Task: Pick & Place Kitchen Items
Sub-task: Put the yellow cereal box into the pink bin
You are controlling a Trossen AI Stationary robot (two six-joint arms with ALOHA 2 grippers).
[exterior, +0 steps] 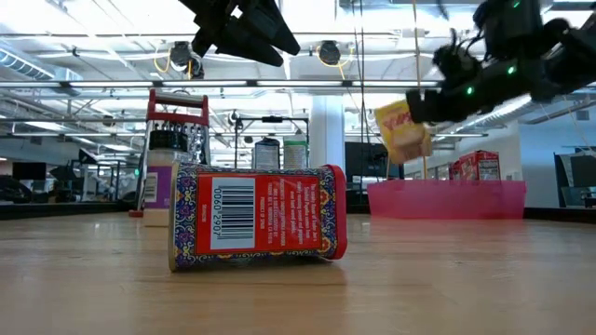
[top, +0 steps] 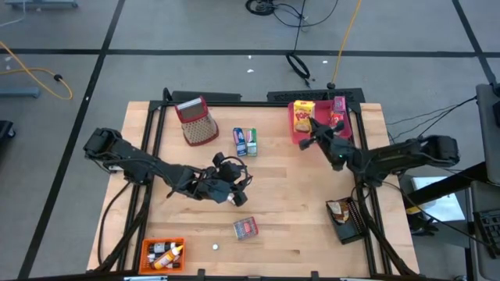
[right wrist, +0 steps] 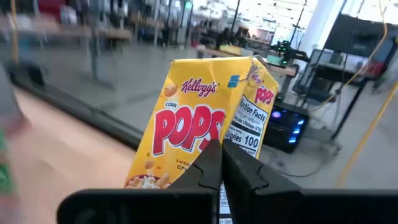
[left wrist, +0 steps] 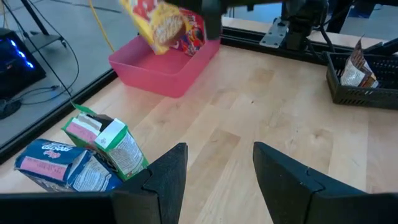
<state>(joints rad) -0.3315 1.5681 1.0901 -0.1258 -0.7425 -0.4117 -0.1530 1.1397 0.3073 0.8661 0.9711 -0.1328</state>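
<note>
1. The right gripper [top: 314, 134] is clamped tight on the side edge of the yellow cereal box [right wrist: 208, 124], holding it in the air over the pink tray [top: 298, 134] at the table's far right.
2. The left gripper [left wrist: 214, 174] hangs with its fingers apart and nothing between them, above the middle of the table, near the blue packet [left wrist: 59, 163] and green packet [left wrist: 115, 144].
3. The step in hand looks like placing the cereal box in the tray.
4. Next, the right arm would need to lower the box between the tray walls, then let go.
5. A red box [top: 245, 227] lies on its side on the near boards, not yet sorted.
</note>
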